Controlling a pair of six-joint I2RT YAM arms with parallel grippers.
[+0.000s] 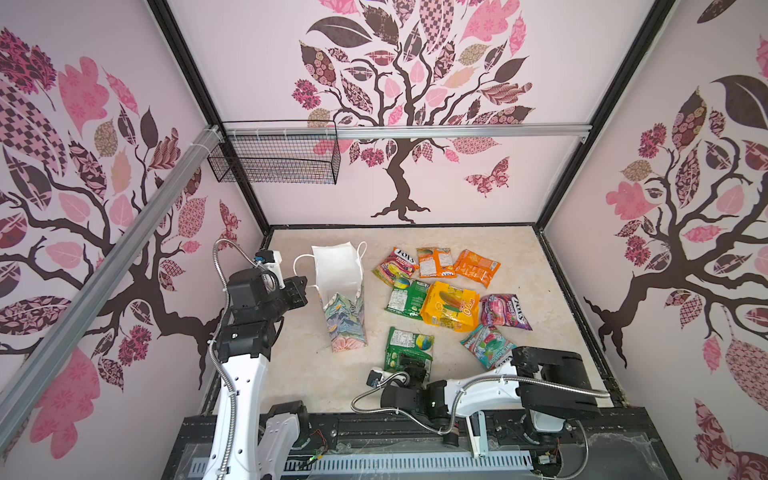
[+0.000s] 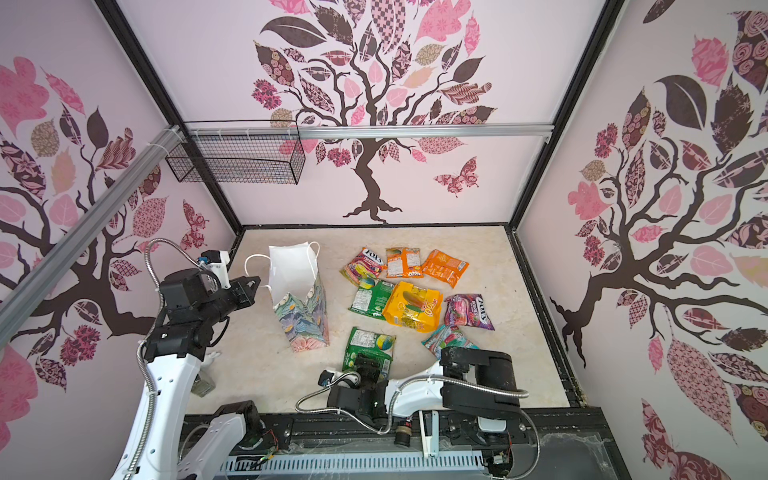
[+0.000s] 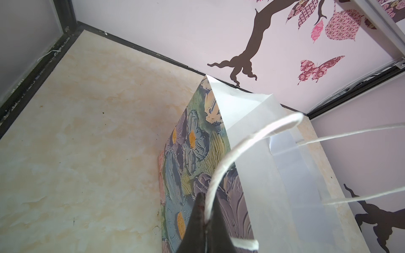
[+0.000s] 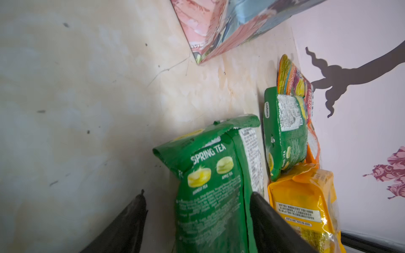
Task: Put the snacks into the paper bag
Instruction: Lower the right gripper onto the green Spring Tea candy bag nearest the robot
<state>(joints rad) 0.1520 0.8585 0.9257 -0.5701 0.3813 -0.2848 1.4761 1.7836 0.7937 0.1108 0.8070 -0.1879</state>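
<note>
The step in hand looks to be lifting the nearest green packet (image 1: 409,343), which lies flat on the desk (image 1: 316,382) to the right of the upright paper bag (image 1: 345,316) and a little nearer the front, apart from the other snacks (image 1: 451,305) clustered behind it. The right jaws are spread, one finger clear of the packet's side and the other over its opposite edge. To do this well they should probably sink until the tips meet the desk, centre on the packet, and close across its width so the glossy film buckles into the grip rather than sliding out. The lift must then clear the bag's rim. The left jaws are pressed together, pinching the white cord handle (image 3: 252,140), and should hold the mouth open. The right arm (image 1: 478,386) lies low along the front edge. The left arm (image 1: 245,374) stands raised, its wrist near rim height.
</note>
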